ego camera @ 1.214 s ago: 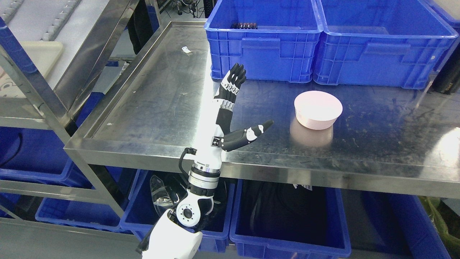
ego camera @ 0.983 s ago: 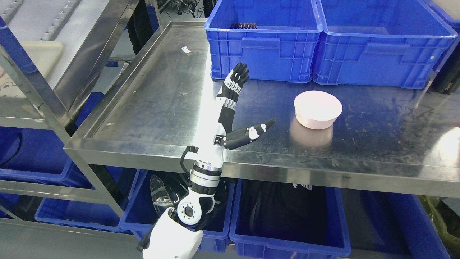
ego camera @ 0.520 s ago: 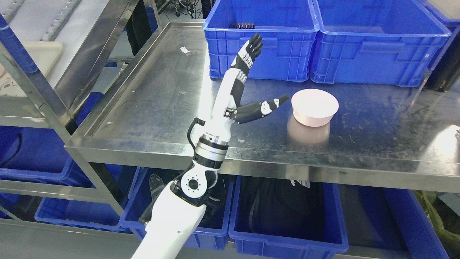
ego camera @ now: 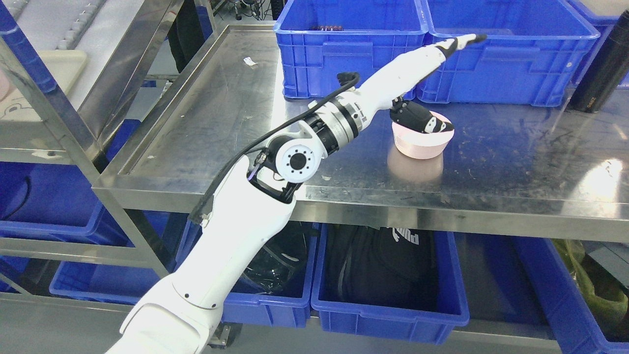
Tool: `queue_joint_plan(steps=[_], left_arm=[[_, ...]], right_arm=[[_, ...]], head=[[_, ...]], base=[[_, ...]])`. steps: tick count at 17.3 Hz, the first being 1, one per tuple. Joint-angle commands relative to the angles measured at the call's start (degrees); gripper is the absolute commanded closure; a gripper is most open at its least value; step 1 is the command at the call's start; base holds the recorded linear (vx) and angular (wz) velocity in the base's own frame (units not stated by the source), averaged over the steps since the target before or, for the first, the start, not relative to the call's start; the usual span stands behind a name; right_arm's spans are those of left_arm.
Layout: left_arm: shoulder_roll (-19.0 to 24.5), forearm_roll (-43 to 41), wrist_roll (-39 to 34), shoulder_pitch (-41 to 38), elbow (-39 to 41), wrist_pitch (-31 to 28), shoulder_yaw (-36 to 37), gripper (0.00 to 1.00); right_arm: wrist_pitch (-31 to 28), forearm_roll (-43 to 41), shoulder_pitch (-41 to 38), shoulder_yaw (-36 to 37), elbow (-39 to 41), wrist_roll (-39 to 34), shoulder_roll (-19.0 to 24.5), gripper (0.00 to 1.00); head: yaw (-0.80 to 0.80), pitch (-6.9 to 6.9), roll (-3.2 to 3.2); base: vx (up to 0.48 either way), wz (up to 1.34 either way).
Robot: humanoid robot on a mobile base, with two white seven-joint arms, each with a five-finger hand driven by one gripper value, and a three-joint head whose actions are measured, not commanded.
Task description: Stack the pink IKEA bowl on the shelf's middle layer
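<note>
The pink bowl (ego camera: 421,140) sits upright on the steel shelf (ego camera: 221,113), in front of the gap between 2 blue crates (ego camera: 350,44) that stand at the back, and well apart from the shelf's front lip. The left hand (ego camera: 417,86) reaches over it from the picture's left: the fingers (ego camera: 459,43) stretch out straight past the bowl toward the crates, while the thumb (ego camera: 420,119) crosses its opening in the picture. The hand is spread, not closed on anything, and whether the thumb actually touches the rim cannot be told from this angle. The right hand does not show. The bowl looks like a small moulded plastic piece, so it is probably light and stiff, unlikely to crack under a firm pinch, yet smooth enough to slide on polished steel if it is pushed from 1 side. Its walls slope outward toward the top, which means a squeeze on the outside alone could let it slip downward out of the grip. The safer hold, in my judgement, is a pinch across the rim, with the thumb inside the wall and the fingers curled down against the outside on the same side. Because it weighs little, a 1-sided rim pinch should carry it without much tilt. No second bowl to stack it on is visible on this shelf.
</note>
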State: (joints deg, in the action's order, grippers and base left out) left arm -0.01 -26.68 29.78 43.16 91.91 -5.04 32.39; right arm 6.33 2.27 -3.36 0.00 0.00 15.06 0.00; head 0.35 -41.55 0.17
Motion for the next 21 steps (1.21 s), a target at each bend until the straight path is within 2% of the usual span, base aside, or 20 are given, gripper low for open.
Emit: queue_joint_plan(steps=[1,2,4,8,11,17,20,21], left_arm=[[1.0,-18.2,12.7,7.2,-2.3,-0.9,4.8,0.02],[1.1,-22.4,14.6,7.7,-4.0,-0.1,4.8,0.0],[1.0,-28.0,19.8,7.5,-6.9,5.6,4.4,0.0],[1.0,-28.0,22.5,9.0,-13.4,7.8,4.4,0.0],[1.0,-28.2,29.3,11.7,-16.8,7.9,5.1,0.01],[1.0,-27.4,30.0,13.1,-23.5,8.0,5.0,0.06],[1.0,-20.8,29.3,13.1,-24.0,8.3,5.9,0.06],[1.0,-18.2,28.3,13.2,-23.7,10.1,6.2,0.06]], right_arm=[[0.3,0.0,0.0,-0.3,1.0,0.0,-1.0,0.0],[0.3,-0.1,0.0,-0.3,1.0,0.0,-1.0,0.0],[0.3,0.0,0.0,-0.3,1.0,0.0,-1.0,0.0],[0.3,0.0,0.0,-0.3,1.0,0.0,-1.0,0.0],[0.3,0.0,0.0,-0.2,1.0,0.0,-1.0,0.0],[0.3,0.0,0.0,-0.2,1.0,0.0,-1.0,0.0],[0.3,-0.1,0.0,-0.3,1.0,0.0,-1.0,0.0],[0.3,0.0,0.0,-0.3,1.0,0.0,-1.0,0.0]], head=[[0.0,0.0,0.0],[0.0,0.0,0.0],[0.0,0.0,0.0],[0.0,0.0,0.0],[0.0,0.0,0.0],[0.0,0.0,0.0],[0.0,0.0,0.0],[0.0,0.0,0.0]], base=[[-0.037,0.0],[-0.019,0.04],[-0.01,0.02],[0.01,-0.01],[0.004,0.01],[0.039,-0.02],[0.076,0.0],[0.075,-0.01]])
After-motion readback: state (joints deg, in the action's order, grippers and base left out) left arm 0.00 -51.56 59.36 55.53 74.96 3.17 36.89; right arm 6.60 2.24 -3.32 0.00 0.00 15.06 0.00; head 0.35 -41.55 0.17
